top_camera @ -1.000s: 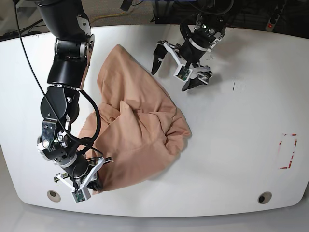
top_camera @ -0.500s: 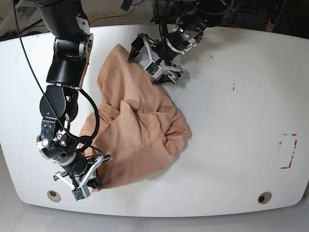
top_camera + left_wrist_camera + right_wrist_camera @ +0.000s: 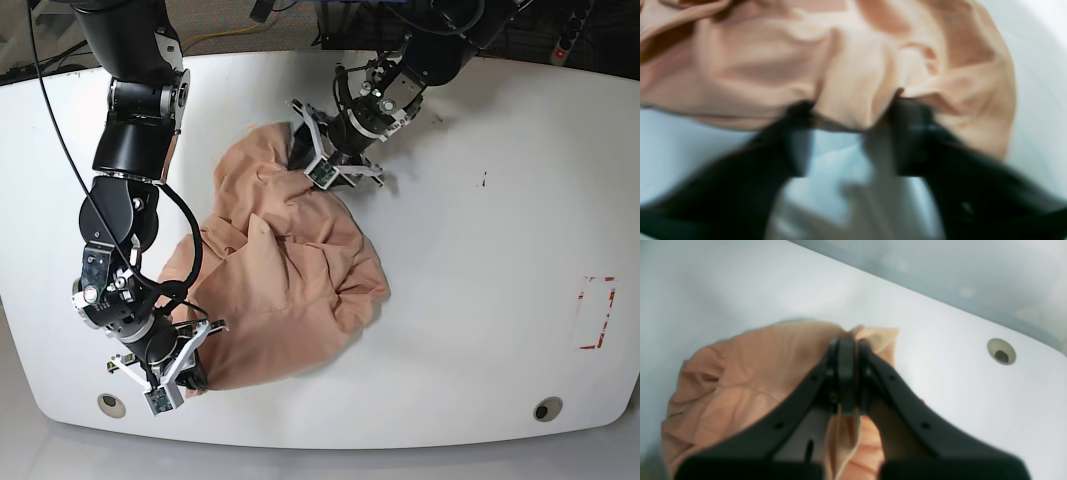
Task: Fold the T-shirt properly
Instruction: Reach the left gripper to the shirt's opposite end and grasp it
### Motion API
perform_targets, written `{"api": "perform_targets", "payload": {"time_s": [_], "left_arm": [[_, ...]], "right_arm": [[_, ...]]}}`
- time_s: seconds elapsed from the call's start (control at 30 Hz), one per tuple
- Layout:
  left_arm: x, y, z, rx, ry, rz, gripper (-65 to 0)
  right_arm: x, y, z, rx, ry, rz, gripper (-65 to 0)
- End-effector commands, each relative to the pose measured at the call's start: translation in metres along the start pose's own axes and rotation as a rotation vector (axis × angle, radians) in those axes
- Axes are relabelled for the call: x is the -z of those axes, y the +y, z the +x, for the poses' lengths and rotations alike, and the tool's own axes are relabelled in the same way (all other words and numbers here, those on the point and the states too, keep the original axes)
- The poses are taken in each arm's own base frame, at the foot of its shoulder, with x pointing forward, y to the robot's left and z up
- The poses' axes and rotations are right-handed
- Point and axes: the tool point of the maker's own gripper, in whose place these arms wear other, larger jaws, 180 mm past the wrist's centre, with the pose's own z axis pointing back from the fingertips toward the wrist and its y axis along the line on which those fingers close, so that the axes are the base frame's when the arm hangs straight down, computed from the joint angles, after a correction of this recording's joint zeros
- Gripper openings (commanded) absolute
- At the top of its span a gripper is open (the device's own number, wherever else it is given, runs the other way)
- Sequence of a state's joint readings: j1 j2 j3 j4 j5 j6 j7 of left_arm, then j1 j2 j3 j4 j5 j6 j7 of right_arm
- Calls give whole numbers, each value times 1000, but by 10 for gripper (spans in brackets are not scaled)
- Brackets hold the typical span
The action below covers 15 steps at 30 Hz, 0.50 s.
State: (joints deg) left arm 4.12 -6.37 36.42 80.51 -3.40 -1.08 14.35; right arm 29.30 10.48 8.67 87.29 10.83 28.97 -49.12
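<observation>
The peach T-shirt (image 3: 280, 270) lies crumpled on the white table (image 3: 480, 300), left of the middle. My right gripper (image 3: 190, 375) is shut on the shirt's near left corner; in the right wrist view its fingers (image 3: 847, 346) pinch a fold of the shirt (image 3: 740, 373). My left gripper (image 3: 310, 150) is at the shirt's far edge. The left wrist view is blurred: its fingers stand apart (image 3: 850, 123), with a bulge of the shirt's edge (image 3: 773, 60) between them.
The table has round holes near its front edge (image 3: 112, 404) (image 3: 547, 408); one shows in the right wrist view (image 3: 1001, 351). A red outline mark (image 3: 597, 312) is at the right. Cables and dark gear lie beyond the far edge.
My left gripper has moved left and lower onto the shirt's far edge. The shirt's far tip has bunched toward the middle. My right gripper has kept its hold.
</observation>
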Motion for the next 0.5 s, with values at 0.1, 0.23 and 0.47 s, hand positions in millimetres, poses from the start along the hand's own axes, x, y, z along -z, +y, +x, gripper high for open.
{"api": "perform_targets", "payload": {"time_s": [0.1, 0.23, 0.47], "left_arm": [[-16, 64, -48, -51, 226, 160, -650], [-44, 117, -72, -83, 279, 280, -632], [-95, 172, -71, -28, 264, 323, -624]], "right_arm": [[-6, -6, 27, -11, -80, -11, -650], [-6, -5, 27, -11, -76, -10, -650], [-5, -4, 22, -10, -48, -8, -650]]}}
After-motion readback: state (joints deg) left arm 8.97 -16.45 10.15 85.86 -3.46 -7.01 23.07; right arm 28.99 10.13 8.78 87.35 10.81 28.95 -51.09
